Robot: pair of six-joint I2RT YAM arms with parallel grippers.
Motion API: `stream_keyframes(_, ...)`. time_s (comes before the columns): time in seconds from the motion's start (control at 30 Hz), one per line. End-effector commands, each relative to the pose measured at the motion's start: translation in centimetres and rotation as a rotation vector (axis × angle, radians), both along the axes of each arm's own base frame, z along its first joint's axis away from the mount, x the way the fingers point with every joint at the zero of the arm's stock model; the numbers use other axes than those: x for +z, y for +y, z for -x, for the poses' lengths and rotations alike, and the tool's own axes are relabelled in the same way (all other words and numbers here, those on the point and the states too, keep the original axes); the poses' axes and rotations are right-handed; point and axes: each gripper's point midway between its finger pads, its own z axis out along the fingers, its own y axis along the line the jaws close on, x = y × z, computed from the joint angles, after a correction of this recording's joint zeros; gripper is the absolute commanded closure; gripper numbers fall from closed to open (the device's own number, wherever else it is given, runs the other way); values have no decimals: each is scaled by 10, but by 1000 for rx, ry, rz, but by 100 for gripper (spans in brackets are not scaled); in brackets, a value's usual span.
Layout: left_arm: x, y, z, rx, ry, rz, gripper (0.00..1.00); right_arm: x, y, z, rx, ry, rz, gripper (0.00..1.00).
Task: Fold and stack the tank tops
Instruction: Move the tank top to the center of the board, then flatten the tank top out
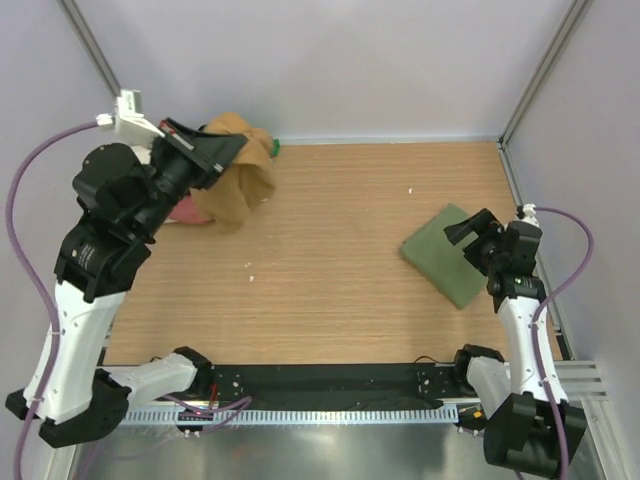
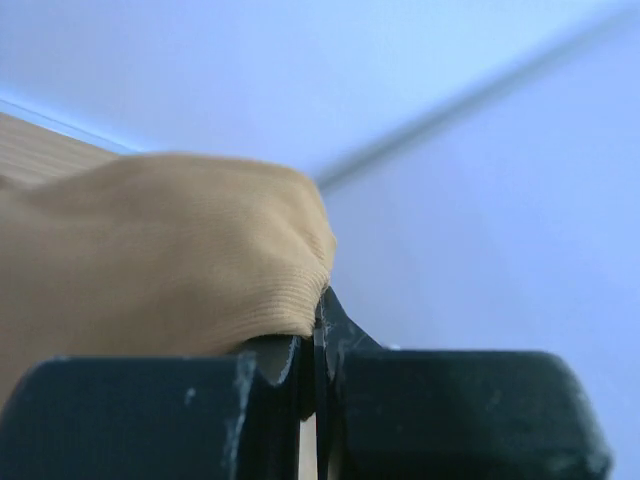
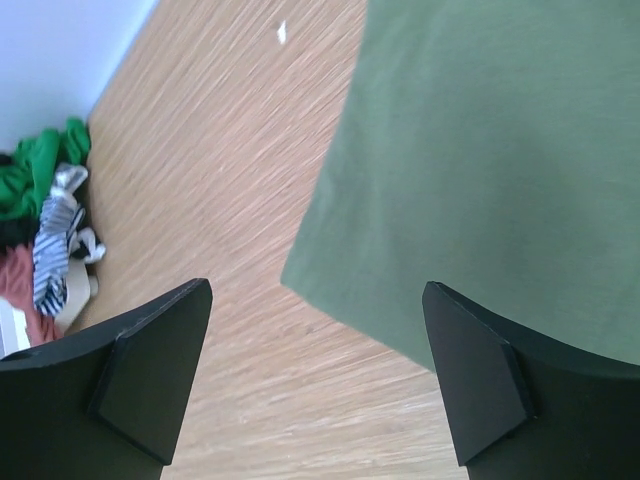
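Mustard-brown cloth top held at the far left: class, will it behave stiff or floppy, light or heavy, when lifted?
Probably floppy: the mustard-brown ribbed cloth tank top hangs in loose folds from the left end effector. Likely light, since a pinch on one edge seems enough to hold it. The ribbed knit probably grips rather than slips.

A mustard tank top (image 1: 240, 185) hangs bunched from the left claw (image 2: 318, 345); olive tank top (image 1: 447, 257) lies folded, right.
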Motion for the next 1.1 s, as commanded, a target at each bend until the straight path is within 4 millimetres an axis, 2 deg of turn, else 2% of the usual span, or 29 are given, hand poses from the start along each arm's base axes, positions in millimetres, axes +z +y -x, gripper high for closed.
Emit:
stream_keyframes(0.0, -36, -92, 22, -286, 77, -64, 100, 25, 30, -17, 126, -68, 45, 7)
stream_keyframes(0.03, -40, -109, 33, -333, 81, -83, 100, 27, 33, -20, 130, -69, 56, 7)
stream_keyframes(0.07, -45, -137, 58, -425, 81, -103, 100, 23, 40, -21, 151, -52, 50, 7)
stream_keyframes(0.17, -69, -168, 71, -490, 111, -169, 95, 23, 51, -24, 193, -40, 51, 8)
stream_keyframes(0.2, -89, -167, 63, -448, 144, -202, 91, 23, 52, -24, 200, -38, 55, 8)
stream_keyframes(0.23, -104, -166, 54, -410, 163, -235, 77, 24, 54, -24, 210, -38, 60, 8)
stream_keyframes(0.27, -118, -156, 40, -347, 187, -260, 70, 23, 56, -23, 222, -32, 54, 8)
stream_keyframes(0.3, -146, -148, 29, -304, 236, -303, 68, 22, 59, -23, 236, -28, 59, 8)
stream_keyframes(0.33, -162, -140, 16, -267, 267, -324, 64, 22, 63, -22, 257, -28, 60, 8)
stream_keyframes(0.37, -178, -118, -4, -186, 308, -340, 56, 19, 66, -19, 272, -16, 62, 8)
stream_keyframes(0.4, -207, -105, -13, -144, 369, -374, 41, 16, 69, -17, 285, -5, 65, 9)
stream_keyframes(0.47, -238, -77, -31, -62, 446, -396, 23, 6, 75, -8, 322, 27, 77, 9)
stream_keyframes(0.5, -258, -69, -32, -50, 492, -417, 16, 3, 78, -4, 334, 39, 79, 11)
stream_keyframes(0.6, -281, -65, -25, -85, 527, -473, 15, -11, 82, 9, 366, 88, 112, 16)
stream_keyframes(0.63, -281, -69, -21, -125, 515, -476, 15, -18, 80, 12, 359, 120, 121, 17)
stream_keyframes(0.67, -292, -67, -16, -138, 530, -491, 15, -22, 76, 13, 335, 139, 130, 19)
stream_keyframes(0.73, -293, -66, -15, -140, 500, -482, 13, -29, 67, 10, 282, 168, 146, 20)
stream_keyframes(0.77, -301, -57, -9, -122, 497, -486, 12, -33, 67, 6, 267, 179, 136, 20)
stream_keyframes(0.8, -299, -56, -11, -108, 471, -469, 5, -37, 67, 3, 264, 186, 130, 22)
stream_keyframes(0.83, -302, -53, -9, -95, 471, -456, 0, -43, 73, 1, 290, 206, 103, 24)
stream_keyframes(0.87, -318, -46, -3, -71, 500, -447, 0, -43, 76, -4, 292, 202, 84, 27)
stream_keyframes(0.93, -319, -46, -4, -73, 488, -351, 0, -50, 86, -6, 324, 229, 60, 31)
stream_keyframes(0.97, -331, -52, 2, -129, 495, -338, 0, -52, 89, -5, 334, 240, 57, 32)
stream_keyframes(1.0, -325, -69, 6, -233, 457, -313, 2, -55, 98, -2, 360, 246, 57, 31)
stream_keyframes(1.07, -328, -83, 15, -303, 467, -316, 5, -62, 110, 4, 405, 252, 29, 30)
